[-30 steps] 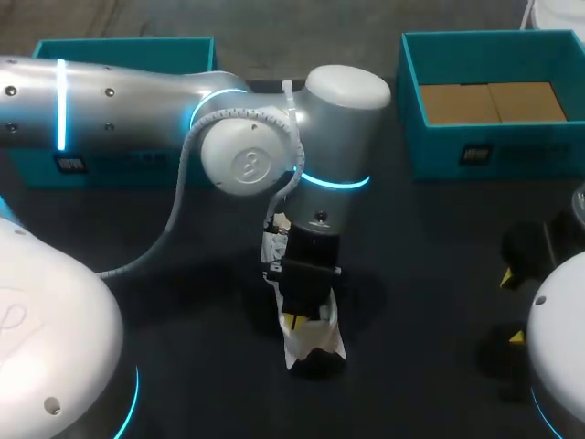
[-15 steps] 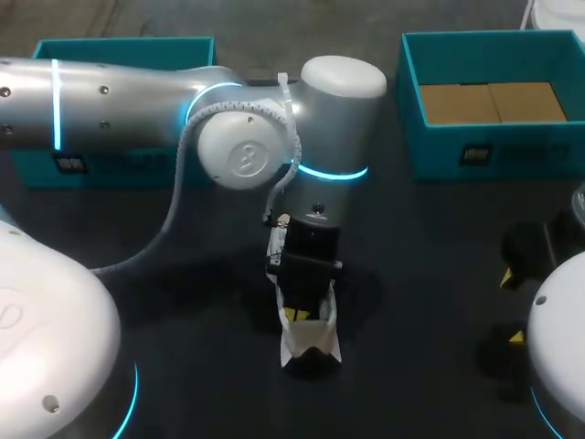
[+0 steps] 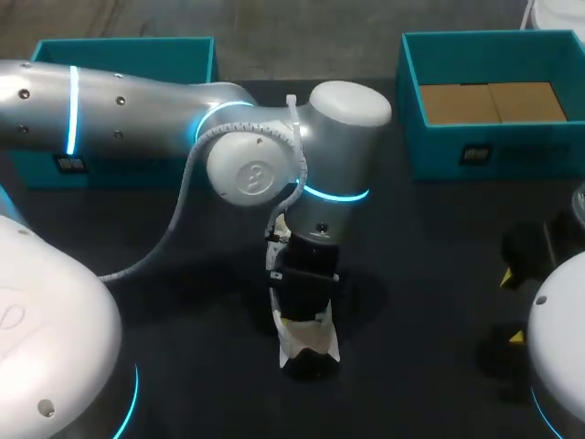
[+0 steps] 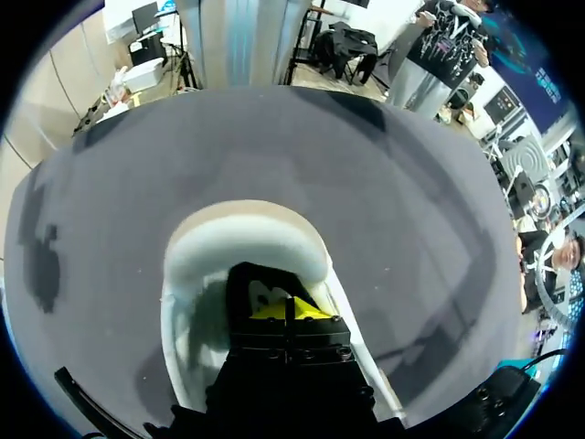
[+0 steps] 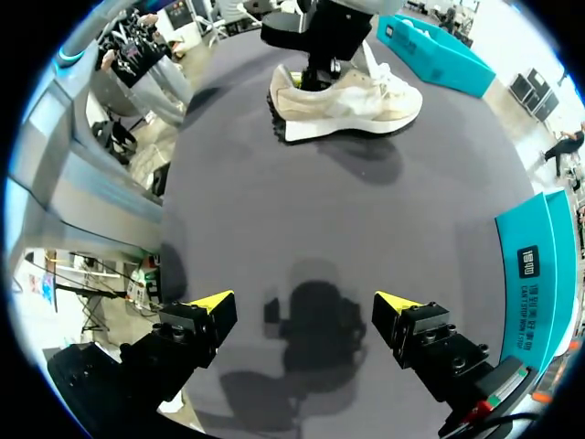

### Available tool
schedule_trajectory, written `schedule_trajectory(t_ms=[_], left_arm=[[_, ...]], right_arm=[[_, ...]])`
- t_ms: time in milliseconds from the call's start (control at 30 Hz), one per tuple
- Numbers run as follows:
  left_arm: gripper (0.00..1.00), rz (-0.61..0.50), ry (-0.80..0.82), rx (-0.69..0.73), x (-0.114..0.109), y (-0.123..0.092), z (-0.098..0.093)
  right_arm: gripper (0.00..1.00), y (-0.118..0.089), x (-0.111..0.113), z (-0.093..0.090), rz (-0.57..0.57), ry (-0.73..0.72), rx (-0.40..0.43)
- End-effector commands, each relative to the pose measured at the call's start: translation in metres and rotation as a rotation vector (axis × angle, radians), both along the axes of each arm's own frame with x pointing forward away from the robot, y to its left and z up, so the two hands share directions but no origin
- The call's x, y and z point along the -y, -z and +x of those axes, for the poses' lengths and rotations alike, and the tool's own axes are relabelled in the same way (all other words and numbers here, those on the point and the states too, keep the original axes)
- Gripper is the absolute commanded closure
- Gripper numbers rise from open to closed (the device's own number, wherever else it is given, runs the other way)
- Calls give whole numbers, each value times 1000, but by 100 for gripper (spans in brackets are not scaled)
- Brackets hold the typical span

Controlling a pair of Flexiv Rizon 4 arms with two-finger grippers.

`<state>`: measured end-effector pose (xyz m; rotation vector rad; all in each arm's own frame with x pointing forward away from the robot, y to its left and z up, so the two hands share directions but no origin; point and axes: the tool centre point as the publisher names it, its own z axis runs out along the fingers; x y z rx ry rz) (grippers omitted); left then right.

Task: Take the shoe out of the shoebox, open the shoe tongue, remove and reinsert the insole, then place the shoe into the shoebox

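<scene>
left gripper (image 4: 285,311), tips together, sits in the shoe (image 4: 245,245) on the desk (image 4: 137,183); right gripper (image 5: 306,306) hangs wide near its right edge.

My L arm (image 3: 137,110) extends to centre, wrist (image 3: 315,229) pointing down, L claw (image 4: 287,309) tips pressed together. R claw (image 5: 304,300) spread wide.

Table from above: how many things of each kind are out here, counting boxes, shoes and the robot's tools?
Teal boxes: 2 (left box, right box)
Shoe: 1
Tools: 2 (left tool, right tool)
Total: 5
</scene>
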<state>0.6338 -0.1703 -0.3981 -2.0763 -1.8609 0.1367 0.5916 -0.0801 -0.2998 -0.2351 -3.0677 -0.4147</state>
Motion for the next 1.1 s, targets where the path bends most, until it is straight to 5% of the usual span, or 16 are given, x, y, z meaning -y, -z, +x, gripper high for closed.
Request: schedule_trajectory(t_ms=[33,167,467,767,1100], left_arm=[[100,-30,-17,-17,-2,15,0],[100,-50,-35,-6,-1,10,0],[100,-141,-50,11,11,-39,-7],[100,-99,-43,-44,16,-13,-23],[100,-108,-68,-95,9,17,-16]], right_arm=[[0,0,0,-3,-2,1,4],[0,0,0,-3,-2,1,4],[0,0,0,-3,-2,1,4],[0,0,0,-3,-2,1,4],[0,0,0,-3,-2,1,4]])
